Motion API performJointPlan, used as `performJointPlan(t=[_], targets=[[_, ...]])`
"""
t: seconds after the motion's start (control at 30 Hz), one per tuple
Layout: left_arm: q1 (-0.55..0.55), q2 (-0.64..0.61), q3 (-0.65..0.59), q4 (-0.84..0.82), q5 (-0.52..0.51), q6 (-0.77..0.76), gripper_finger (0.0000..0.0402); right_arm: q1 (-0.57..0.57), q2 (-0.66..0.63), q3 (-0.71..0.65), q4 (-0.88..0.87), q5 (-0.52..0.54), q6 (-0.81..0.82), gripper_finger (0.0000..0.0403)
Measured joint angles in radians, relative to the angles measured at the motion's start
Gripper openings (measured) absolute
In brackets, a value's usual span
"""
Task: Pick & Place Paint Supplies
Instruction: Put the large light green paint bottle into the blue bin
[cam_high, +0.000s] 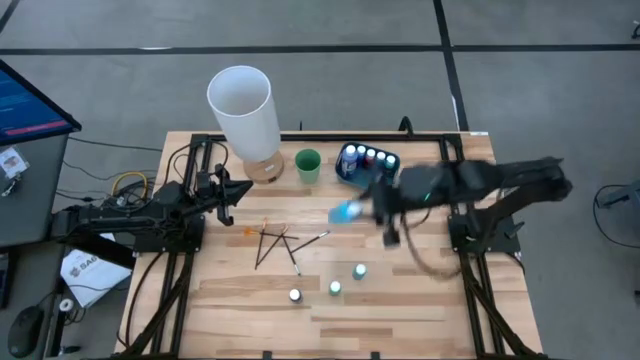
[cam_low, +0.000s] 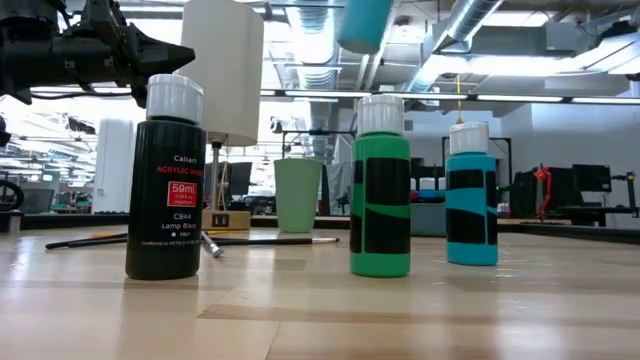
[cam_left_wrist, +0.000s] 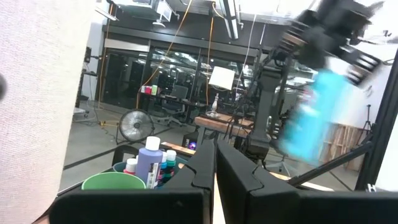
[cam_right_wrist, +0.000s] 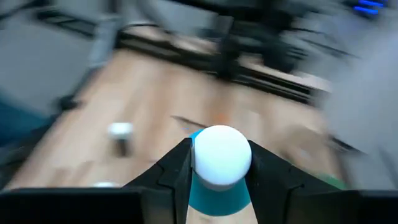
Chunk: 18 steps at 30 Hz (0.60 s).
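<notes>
Right gripper, its fingers clamped on a blue bottle, was raised above the worktop beside the blue tray holding other bottles. Three bottles stood on the near worktop; brushes, apparently loosely crossed, lay mid-worktop. Left gripper waited, fingers together, near the green cup.
</notes>
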Motion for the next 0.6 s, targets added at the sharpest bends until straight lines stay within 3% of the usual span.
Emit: performJointPlan(t=[0.1, 0.27, 0.6], targets=[[0.000, 0.000, 0.000, 0.000, 0.000, 0.000, 0.0002, -0.091, -0.062, 0.000, -0.070, 0.092, 0.079, 0.0120], [0.000, 0.000, 0.000, 0.000, 0.000, 0.000, 0.0002, -0.269, -0.094, 0.000, -0.170, 0.136, 0.200, 0.0120], [0.000, 0.000, 0.000, 0.000, 0.000, 0.000, 0.0002, -0.548, 0.017, -0.002, -0.214, 0.139, 0.218, 0.0120]])
